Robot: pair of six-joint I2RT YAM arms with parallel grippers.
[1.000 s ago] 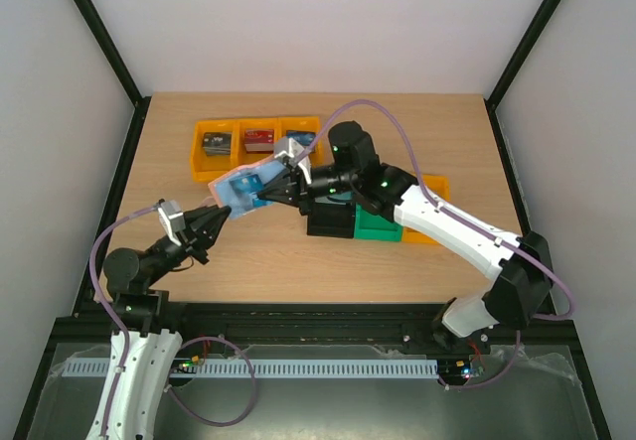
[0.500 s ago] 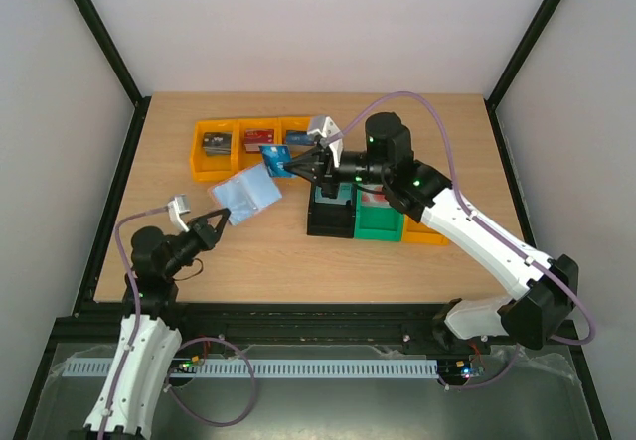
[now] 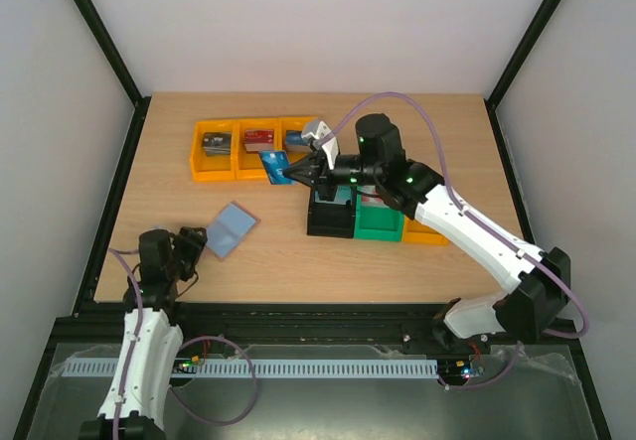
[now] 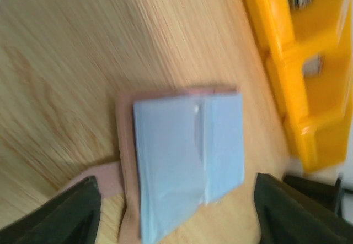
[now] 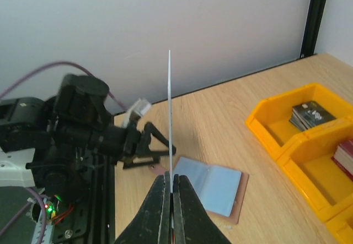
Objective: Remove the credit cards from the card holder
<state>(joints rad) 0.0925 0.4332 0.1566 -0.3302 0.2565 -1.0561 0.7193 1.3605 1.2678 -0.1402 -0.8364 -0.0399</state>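
Pinching the thin teal plastic credit card (image 3: 276,166), the right hand (image 3: 295,173) is held just beside the yellow plastic bins (image 3: 199,173), the left hand (image 3: 189,245) spread wide.

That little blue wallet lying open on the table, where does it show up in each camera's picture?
Top external: card holder at lower left, open.
Left wrist: card holder at centre.
Right wrist: card holder at bottom centre.
Shared landmark: yellow bins.

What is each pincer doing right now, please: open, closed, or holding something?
Left pincer: open, holding nothing.
Right pincer: closed on a credit card.
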